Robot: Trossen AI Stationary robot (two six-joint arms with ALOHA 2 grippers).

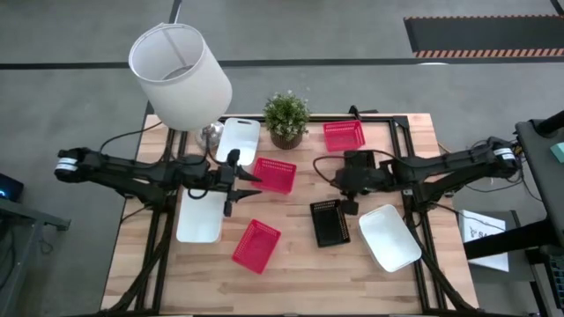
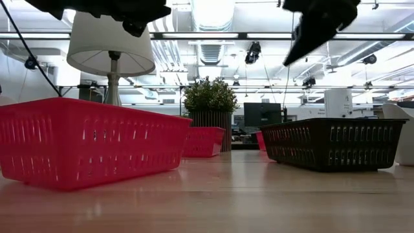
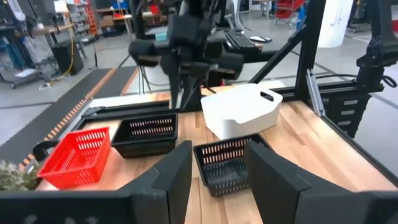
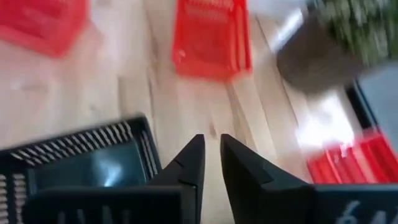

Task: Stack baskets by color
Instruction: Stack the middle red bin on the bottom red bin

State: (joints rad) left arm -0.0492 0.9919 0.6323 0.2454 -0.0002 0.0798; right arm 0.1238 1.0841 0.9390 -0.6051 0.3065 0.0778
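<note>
Black baskets point(image 1: 330, 222) are found right of centre on the surface, one just near of the right gripper point(image 1: 346, 195), long axis near-to-far. That gripper is nearer, jaws narrow and empty; the left gripper point(image 1: 236, 179) is held open.

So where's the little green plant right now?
In the high view, the potted plant stands at the table's far edge, between a white basket and a red basket.
</note>
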